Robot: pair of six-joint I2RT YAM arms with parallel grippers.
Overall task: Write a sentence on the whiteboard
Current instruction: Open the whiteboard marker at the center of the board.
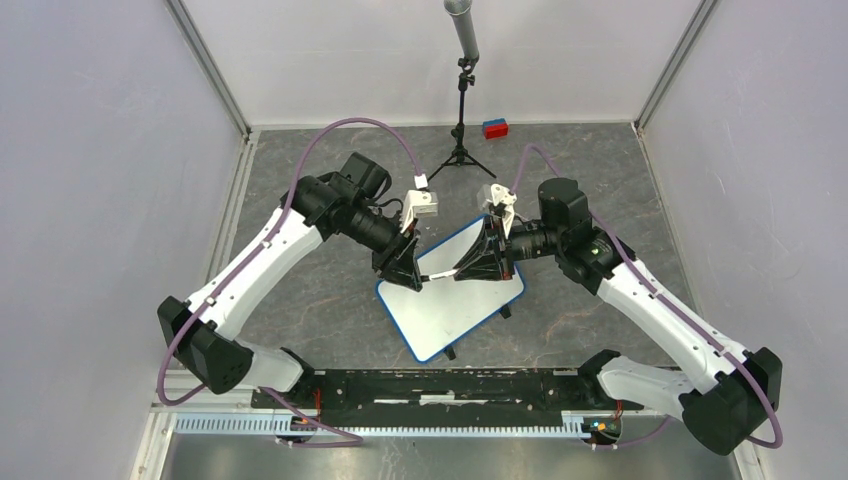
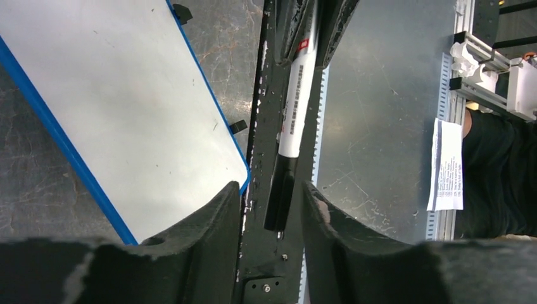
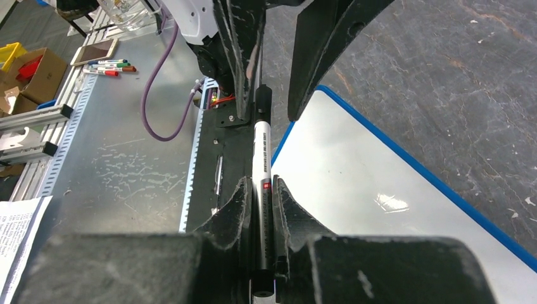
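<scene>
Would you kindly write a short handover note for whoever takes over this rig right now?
Right gripper: shut on the white-barrelled marker pen.
Left gripper: open, straddling the marker's black cap, gaps on both sides.
Blue-rimmed white rectangular whiteboard: flat on the grey table, under both grippers, blank.
Done: marker in hand.
Left: uncap, write the sentence.
</scene>
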